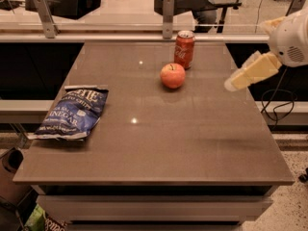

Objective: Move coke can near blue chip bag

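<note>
Hovering above the right edge of the brown rectangular tabletop (192, 143): cream-coloured gripper (243, 75), nothing visibly in it, fully open. Off to its side toward the far edge, standing upright and untouched, the small red cylindrical coke can (184, 49) with silver top, probably easy to take from the side. Just beside the can, a round red-orange apple (173, 75), likely something to steer around. Farthest from the gripper, lying flat across the table, the crinkled dark-blue chip bag (73, 112). Can and bag well apart; reaching for the can judged the step in hand.
</note>
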`<state>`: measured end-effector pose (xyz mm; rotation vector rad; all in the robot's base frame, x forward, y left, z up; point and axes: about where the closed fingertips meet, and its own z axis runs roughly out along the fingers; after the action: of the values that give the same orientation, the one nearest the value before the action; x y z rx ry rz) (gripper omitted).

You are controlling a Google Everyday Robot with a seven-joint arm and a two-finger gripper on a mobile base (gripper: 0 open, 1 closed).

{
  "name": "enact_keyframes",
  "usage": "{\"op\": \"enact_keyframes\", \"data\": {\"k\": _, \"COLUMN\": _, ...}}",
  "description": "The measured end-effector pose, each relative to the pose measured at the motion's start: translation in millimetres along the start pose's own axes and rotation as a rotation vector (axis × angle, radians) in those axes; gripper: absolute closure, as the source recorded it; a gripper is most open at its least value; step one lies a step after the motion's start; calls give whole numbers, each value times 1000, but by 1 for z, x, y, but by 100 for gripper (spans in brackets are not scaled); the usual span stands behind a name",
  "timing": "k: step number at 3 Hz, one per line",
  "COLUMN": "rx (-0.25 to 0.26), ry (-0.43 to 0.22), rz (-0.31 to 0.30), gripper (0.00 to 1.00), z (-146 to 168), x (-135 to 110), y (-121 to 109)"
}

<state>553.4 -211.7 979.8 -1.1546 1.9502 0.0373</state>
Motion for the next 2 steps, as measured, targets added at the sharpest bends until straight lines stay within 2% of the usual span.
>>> {"op": "enact_keyframes", "data": {"k": 1, "rx": 12, "ry": -127, "rz": 58, "gripper": 0, "z": 30, "x": -11, "y": -23}}
{"op": "enact_keyframes", "data": {"k": 2, "rx": -3, "ry": -232, "rz": 121, "gripper": 0, "z": 62, "x": -19, "y": -38}}
